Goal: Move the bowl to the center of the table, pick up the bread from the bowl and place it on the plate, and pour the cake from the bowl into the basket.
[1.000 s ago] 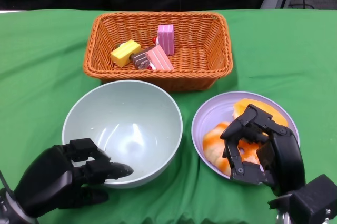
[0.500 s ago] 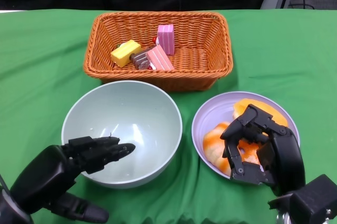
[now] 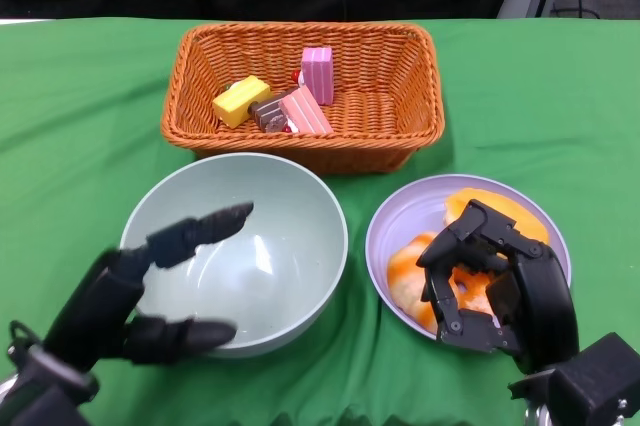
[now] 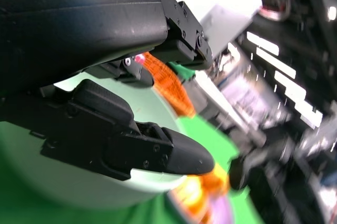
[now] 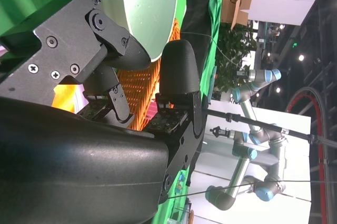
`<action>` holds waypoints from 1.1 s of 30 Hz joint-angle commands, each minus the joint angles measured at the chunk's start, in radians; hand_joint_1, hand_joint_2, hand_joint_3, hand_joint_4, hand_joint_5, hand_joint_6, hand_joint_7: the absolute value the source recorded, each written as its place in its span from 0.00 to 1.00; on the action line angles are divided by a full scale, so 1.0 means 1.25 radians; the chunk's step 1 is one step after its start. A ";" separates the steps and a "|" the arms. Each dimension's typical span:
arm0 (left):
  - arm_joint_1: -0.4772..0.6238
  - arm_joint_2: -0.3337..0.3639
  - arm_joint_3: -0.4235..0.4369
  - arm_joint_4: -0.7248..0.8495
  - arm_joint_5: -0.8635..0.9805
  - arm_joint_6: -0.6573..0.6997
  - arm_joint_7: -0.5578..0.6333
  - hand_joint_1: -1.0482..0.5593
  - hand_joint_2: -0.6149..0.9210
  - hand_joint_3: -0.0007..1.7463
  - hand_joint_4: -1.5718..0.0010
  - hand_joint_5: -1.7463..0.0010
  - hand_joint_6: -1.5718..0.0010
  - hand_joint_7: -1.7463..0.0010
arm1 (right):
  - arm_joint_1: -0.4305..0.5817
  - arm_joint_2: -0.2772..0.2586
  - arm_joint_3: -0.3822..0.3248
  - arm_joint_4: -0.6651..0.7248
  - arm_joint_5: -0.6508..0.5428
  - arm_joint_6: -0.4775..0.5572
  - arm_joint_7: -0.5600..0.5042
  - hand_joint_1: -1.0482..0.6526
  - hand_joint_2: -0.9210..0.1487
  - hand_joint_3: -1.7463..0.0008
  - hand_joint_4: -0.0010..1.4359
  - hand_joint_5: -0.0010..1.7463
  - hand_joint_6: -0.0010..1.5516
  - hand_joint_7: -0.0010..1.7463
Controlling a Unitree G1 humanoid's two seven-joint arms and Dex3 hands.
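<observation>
Your left robot hand [image 3: 120, 306] is spread, holding nothing, fingers in the air above the empty pale green bowl [image 3: 236, 249]. Your right robot hand [image 3: 495, 281] hovers curled over the orange bread [image 3: 420, 268] on the lilac plate [image 3: 465, 256]; whether it grips is unclear. Cake pieces [image 3: 280, 104] already lie in the wicker basket [image 3: 303, 96], so you seem finished; next, close your left hand above the bowl.

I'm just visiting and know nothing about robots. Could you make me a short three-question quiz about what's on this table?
1. True or false: the bowl holds cake pieces.
2. Where do the cake pieces lie? A) basket B) plate C) green cloth
3. Fill in: the right hand hangs over the ___.
Key: 1 false, it looks empty, and the left hand is open above it; 2 A; 3 plate, above the bread.
</observation>
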State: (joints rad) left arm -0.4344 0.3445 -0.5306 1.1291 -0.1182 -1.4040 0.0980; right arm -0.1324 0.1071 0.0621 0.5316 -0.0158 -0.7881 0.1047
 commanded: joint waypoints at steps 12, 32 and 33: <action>0.072 -0.165 0.306 -0.271 -0.286 0.349 -0.452 0.62 0.99 0.28 0.49 0.17 0.43 0.43 | 0.020 -0.013 -0.004 -0.033 0.037 0.006 0.027 0.61 0.46 0.28 0.57 0.95 0.46 0.79; 0.178 -0.194 0.395 -0.460 -0.267 0.617 -0.734 0.60 0.75 0.67 0.50 0.03 0.53 0.17 | 0.044 -0.049 0.044 -0.132 0.116 0.044 0.205 0.55 0.49 0.29 0.57 0.95 0.46 0.78; 0.182 -0.196 0.397 -0.472 -0.269 0.629 -0.739 0.60 0.76 0.67 0.50 0.03 0.53 0.17 | 0.046 -0.050 0.048 -0.141 0.118 0.048 0.212 0.55 0.49 0.30 0.57 0.95 0.47 0.77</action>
State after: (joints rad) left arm -0.2180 0.0846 -0.0478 0.5643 -0.4432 -0.6369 -0.8108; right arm -0.0827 0.0619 0.1175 0.3804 0.1168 -0.7335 0.3600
